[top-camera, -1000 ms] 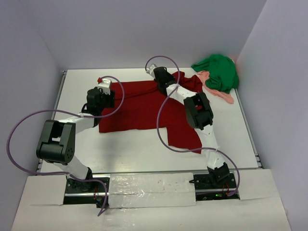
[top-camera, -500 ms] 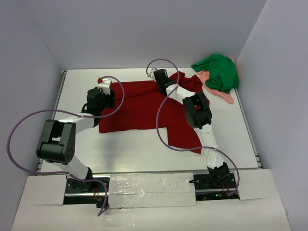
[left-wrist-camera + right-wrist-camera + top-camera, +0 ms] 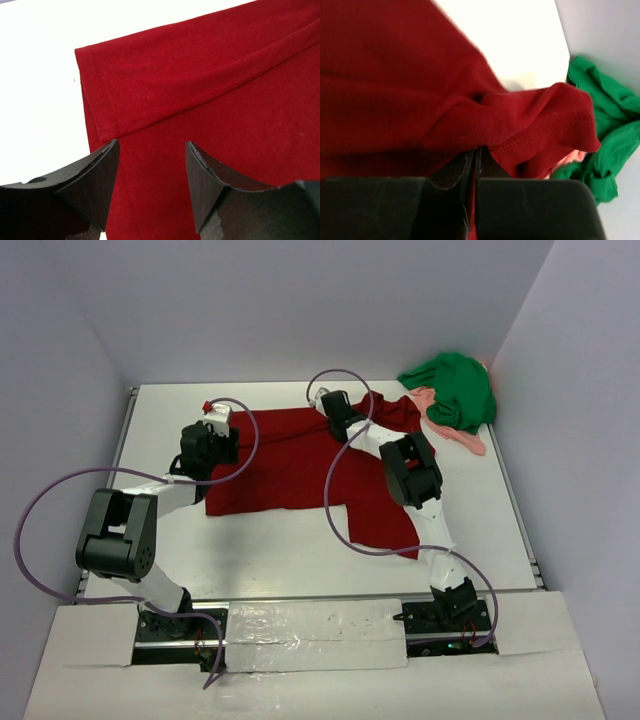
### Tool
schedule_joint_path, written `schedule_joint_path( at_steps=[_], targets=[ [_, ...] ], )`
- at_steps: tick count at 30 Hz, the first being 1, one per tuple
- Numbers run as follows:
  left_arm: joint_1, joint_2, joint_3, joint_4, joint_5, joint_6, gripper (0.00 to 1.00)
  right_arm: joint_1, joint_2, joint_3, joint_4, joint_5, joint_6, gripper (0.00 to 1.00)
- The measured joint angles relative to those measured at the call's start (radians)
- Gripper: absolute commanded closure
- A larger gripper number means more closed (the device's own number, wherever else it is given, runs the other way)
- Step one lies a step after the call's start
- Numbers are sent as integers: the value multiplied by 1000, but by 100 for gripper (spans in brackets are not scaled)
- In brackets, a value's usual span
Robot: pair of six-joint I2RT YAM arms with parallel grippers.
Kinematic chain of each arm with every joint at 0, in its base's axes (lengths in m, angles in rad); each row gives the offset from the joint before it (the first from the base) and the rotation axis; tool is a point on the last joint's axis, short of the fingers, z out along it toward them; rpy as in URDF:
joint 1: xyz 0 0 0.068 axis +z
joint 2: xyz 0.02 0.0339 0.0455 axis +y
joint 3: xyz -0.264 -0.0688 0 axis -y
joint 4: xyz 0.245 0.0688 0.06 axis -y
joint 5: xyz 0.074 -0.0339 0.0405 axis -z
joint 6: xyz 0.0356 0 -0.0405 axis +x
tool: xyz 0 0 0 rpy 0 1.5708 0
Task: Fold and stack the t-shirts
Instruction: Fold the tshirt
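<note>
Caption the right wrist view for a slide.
Right gripper shut on a fold of the dark red t-shirt, green t-shirt bunched beyond.

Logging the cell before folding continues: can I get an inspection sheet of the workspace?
Surface: white table.
Job's things: dark red t-shirt spread mid-table; green t-shirt bunched far right, pink cloth against it.
Clutter: nothing seen.
Tools: left tool open over the red shirt's corner; right tool shut on its far edge.
Cables: purple cables loop from both arms.
Surroundings: plain walls on three sides.
</note>
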Motion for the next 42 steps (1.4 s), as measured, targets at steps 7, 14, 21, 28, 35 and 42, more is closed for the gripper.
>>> schedule_joint_path(
  at_steps=[7,14,21,28,35,42],
  targets=[
    [0,0,0,0,0,0,36,21,-94,-117,13,22,-3,100],
    [-1,0,0,0,0,0,36,82,-193,-171,11,38,1,100],
    [-2,0,0,0,0,3,36,145,-209,-188,-42,39,37,100],
    [-3,0,0,0,0,9,36,198,-209,-210,-144,22,98,100],
    [-3,0,0,0,0,12,36,230,-209,-210,-218,1,148,100],
    [-3,0,0,0,0,13,36,235,-209,-211,-223,32,148,100]
  ],
)
